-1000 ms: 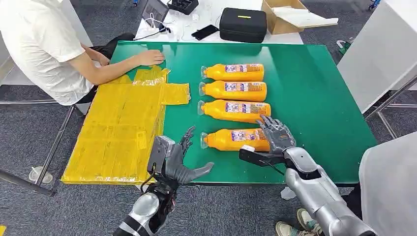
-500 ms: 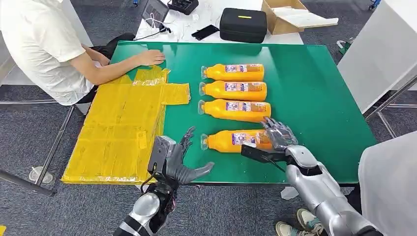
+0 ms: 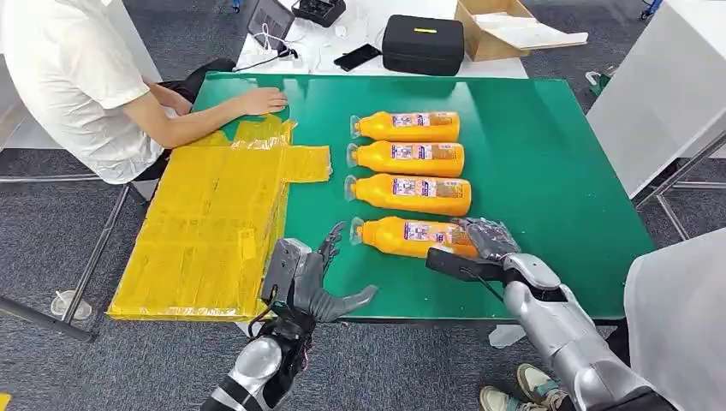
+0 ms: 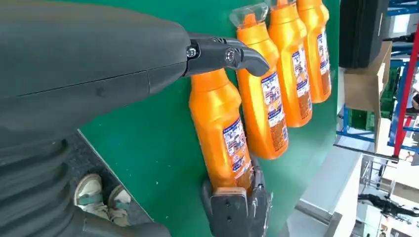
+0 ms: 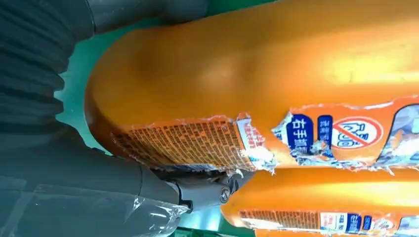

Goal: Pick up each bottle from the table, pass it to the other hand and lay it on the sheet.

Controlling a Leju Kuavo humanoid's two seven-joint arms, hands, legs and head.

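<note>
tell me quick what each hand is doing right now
Left hand: open, holding nothing.
Right hand: closed around the base of the nearest bottle.

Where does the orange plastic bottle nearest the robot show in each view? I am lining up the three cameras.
Head view: orange plastic bottle lies at centre, its base under the right robot hand.
Left wrist view: at centre, lengthwise, the right robot hand at its base.
Right wrist view: close up across the upper part.
Shared landmark: its torn label, blue and white in the head view.

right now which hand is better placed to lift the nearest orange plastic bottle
Right hand: it already wraps the base end of the nearest orange plastic bottle. The left hand hovers open beside the cap, touching nothing.
</note>
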